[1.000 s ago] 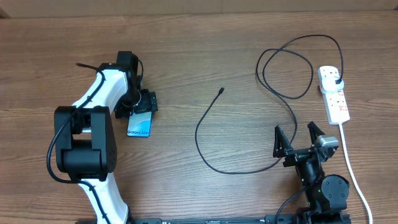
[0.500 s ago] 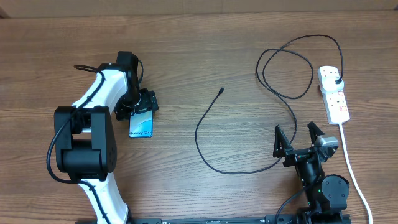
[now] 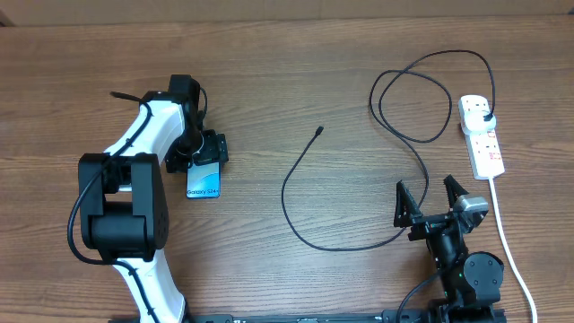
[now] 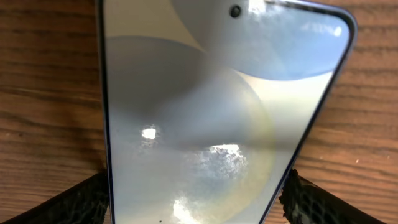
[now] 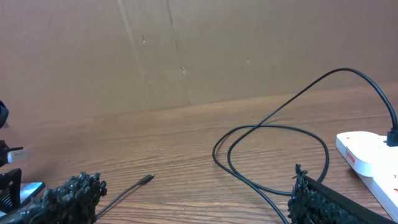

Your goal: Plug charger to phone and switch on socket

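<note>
The table (image 3: 296, 72) is carrying the socket (image 3: 485, 145) near its right edge; the phone (image 3: 203, 182), left of centre, is lying between the wide jaws of the left gripper (image 3: 195, 158), grip unclear; the right gripper (image 3: 426, 193) is gaping empty; the charger (image 3: 284, 190) is looping centre-right.

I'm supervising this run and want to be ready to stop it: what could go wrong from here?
1. The left gripper only flanks the phone at its thin edges; it may slide or twist when the connector is pushed in.
2. The charger cable loops over itself near the open right gripper; dragging its connector tip could snag the loops or tug the white power strip.
</note>
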